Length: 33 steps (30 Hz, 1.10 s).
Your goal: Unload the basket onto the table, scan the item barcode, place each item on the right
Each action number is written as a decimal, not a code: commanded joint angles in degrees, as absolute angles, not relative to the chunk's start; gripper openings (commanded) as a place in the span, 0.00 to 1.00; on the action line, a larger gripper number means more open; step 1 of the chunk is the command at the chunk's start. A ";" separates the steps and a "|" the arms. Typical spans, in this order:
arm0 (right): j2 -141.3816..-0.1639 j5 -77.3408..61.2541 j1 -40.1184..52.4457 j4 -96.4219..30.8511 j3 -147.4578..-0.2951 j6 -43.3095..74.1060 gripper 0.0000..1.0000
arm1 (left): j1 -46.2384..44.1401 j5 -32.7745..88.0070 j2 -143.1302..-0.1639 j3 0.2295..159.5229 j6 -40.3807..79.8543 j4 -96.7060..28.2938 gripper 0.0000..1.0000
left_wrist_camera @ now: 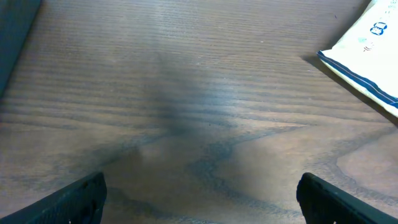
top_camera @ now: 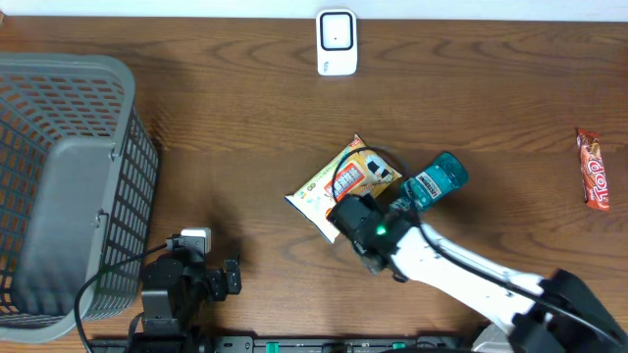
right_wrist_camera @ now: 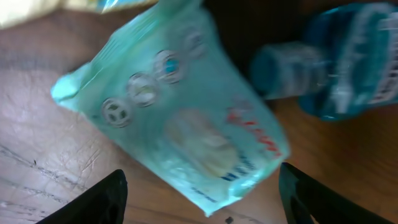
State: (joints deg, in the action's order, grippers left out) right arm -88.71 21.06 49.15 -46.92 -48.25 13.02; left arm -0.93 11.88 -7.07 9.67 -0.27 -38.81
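Right wrist view: the right hand point(right_wrist_camera: 202, 171) hangs open over a pale teal packet point(right_wrist_camera: 186, 118). Its fingers point(right_wrist_camera: 106, 199) stand well apart on either side of the packet's lower corner and grip nothing. The picture is smeared, so no barcode can be made out. Seen from overhead, the packet lies flat at mid-desk with a teal bottle point(top_camera: 437, 181) lying on its side just beside it, and the white scanner point(top_camera: 337, 42) stands well apart at the far edge of the desk point(top_camera: 245, 127). The left hand point(left_wrist_camera: 200, 182) is also fully open and empty, low over bare wood near the front edge. Likely faults from here: the packet is thin, slack and flat on the desk, so closing fingers may skid over the film or pinch only a corner. It could then sag or slip out on the way to the scanner. A sideways approach may nudge the bottle, which would probably roll. Since the code's face is unknown, the packet may reach the scanner turned the wrong way.
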 commanded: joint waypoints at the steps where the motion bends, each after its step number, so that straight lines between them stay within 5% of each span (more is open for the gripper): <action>1: -91.42 25.69 50.76 -47.18 -48.31 13.02 0.67 | -0.95 11.94 -6.98 9.37 -0.84 -39.51 0.98; 9: -98.48 34.68 50.68 -46.87 -48.31 13.02 0.50 | -0.95 11.94 -6.98 9.37 -0.84 -39.51 0.98; 16: -105.73 34.98 50.15 -42.78 -48.31 9.23 0.47 | -0.95 11.94 -6.98 9.37 -0.84 -39.48 0.98; 22: -108.77 25.23 49.95 -39.46 -48.31 4.45 0.01 | -0.95 11.94 -6.98 9.37 -0.84 -39.51 0.98; 33: -97.97 1.48 46.44 -47.90 -58.59 3.53 0.01 | -0.95 11.94 -6.98 9.37 -0.84 -39.48 0.98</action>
